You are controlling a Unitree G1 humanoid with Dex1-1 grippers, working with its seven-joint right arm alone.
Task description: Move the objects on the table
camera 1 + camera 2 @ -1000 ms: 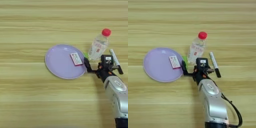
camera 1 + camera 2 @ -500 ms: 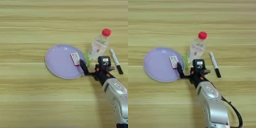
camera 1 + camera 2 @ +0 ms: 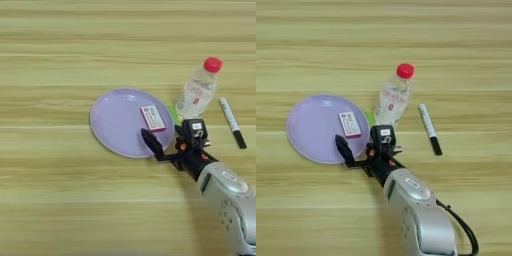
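On the table [image 3: 60, 200] the round lilac plate [image 3: 117, 125] holds the small flat red-and-white box [image 3: 153, 118] on its right part. The right gripper [image 3: 167, 145] has its fingers spread wide and empty, one black finger over the plate's near-right rim. A small green block [image 3: 173, 113] peeks out between plate and clear plastic bottle [image 3: 198, 90], which lies just right of the plate. The white pen [image 3: 232, 122] lies further right.

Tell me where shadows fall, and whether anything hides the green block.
Left eye view: the gripper hangs over the lilac plate's near rim; the green block peeks out between plate and bottle. Right eye view: a soft shadow lies beside the forearm; the pen is plain.
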